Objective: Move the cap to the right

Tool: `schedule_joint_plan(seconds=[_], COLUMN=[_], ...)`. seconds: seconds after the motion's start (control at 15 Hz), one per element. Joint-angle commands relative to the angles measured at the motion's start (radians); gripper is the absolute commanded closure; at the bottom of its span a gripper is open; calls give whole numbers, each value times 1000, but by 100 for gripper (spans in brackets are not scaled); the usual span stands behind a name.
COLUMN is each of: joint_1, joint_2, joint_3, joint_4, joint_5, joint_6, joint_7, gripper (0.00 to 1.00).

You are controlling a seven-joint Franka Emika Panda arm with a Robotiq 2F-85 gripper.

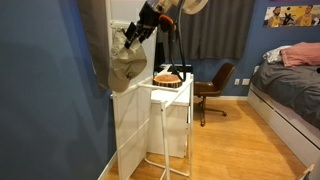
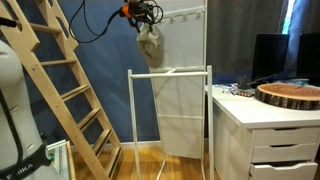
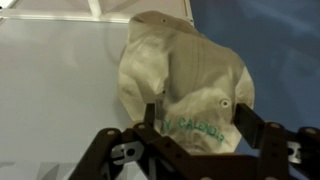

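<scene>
Now the claw [image 3: 197, 118] is spread wide, one finger on each side of the cap [image 3: 185, 65], which hangs on the white board [image 3: 60, 90] at 12 o'clock from the claw. It should squeeze gently, lift the cap off, then slide toward 3 o'clock.

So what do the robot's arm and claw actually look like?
The gripper is black, with two blocky fingers on hinged link bars joined by silvery pins. In an exterior view, the arm is dark near the wrist, with an orange patch and a pale rounded part behind. A black cable loops to it.
</scene>
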Motion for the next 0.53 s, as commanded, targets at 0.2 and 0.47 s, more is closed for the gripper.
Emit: schedule_joint_plan(seconds=[0.2,0.47], joint_1=[-15,-18], joint_2=[29,23], joint_3=[24,27], joint_4=[23,21], joint_5=[3,-1], joint_6=[25,27], joint_7=[-3,1], gripper=[70,97])
